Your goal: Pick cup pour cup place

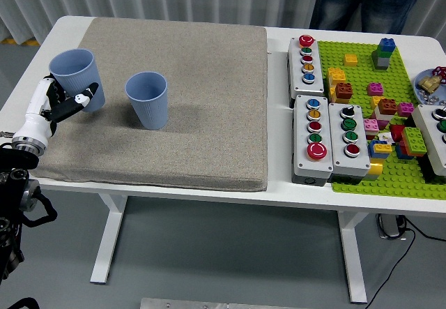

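Two blue plastic cups are over the grey mat [188, 93]. My left hand [64, 104] is shut on the left cup [75, 75], holding it raised a little off the mat and tilted slightly to the left. The second blue cup [148, 98] stands upright on the mat just to the right of it, apart from the hand. The held cup's inside can be seen. My right arm is out of view.
Four grey button boxes [307, 59] [329, 138] sit right of the mat. A green brick baseplate [411, 176] with several coloured bricks lies at the right. A person in jeans [362, 2] stands at the far side. The table's left edge is close to my hand.
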Robot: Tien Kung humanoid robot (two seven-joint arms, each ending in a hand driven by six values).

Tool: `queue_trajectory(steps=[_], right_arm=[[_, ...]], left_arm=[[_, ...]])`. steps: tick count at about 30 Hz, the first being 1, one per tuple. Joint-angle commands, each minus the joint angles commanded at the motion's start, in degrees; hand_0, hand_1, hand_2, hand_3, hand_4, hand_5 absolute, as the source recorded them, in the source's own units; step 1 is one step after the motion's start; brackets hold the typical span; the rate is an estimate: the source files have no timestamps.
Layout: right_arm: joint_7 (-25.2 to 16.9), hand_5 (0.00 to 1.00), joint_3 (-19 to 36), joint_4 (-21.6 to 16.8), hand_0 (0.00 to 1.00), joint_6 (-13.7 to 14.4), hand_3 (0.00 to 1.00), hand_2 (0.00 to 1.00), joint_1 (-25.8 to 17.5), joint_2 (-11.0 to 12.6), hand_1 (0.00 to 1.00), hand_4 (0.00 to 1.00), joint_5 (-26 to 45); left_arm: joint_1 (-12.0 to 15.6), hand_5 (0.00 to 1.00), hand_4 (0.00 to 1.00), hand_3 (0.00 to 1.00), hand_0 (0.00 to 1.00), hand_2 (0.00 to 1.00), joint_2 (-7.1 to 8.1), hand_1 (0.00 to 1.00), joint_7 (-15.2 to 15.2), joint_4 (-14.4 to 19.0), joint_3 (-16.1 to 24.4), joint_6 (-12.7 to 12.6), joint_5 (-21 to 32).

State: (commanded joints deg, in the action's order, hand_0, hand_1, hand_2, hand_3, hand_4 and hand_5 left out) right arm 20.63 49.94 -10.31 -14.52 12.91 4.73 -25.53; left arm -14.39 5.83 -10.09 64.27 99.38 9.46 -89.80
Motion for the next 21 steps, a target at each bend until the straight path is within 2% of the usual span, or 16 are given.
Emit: queue_trajectory(steps=[2, 12, 21], right_arm=[[0.0, 0.286, -0.01, 0.0, 0.748, 0.0, 0.61, 0.757, 0.01, 0.01, 0.7, 0.087, 0.0], [-0.03, 0.286, 0.0, 0.0, 0.748, 0.0, 0.61, 0.756, -0.07, 0.06, 0.7, 0.087, -0.05], [-0.02, 0.283, 0.12, 0.0, 0.748, 0.02, 0.61, 0.755, -0.09, 0.06, 0.7, 0.089, -0.28]], left_arm=[[0.12, 0.133, 0.627, 0.855, 0.554, 0.795, 0.08, 0.635, 0.0, 0.46, 0.0, -0.2, -0.68], [1.2, 0.132, 0.624, 0.834, 0.549, 0.793, 0.52, 0.637, 0.21, 3.56, -0.4, -1.12, -3.65], [1.98, 0.125, 0.617, 0.836, 0.553, 0.793, 1.06, 0.641, 0.75, 7.53, -1.97, -2.21, -11.36]])
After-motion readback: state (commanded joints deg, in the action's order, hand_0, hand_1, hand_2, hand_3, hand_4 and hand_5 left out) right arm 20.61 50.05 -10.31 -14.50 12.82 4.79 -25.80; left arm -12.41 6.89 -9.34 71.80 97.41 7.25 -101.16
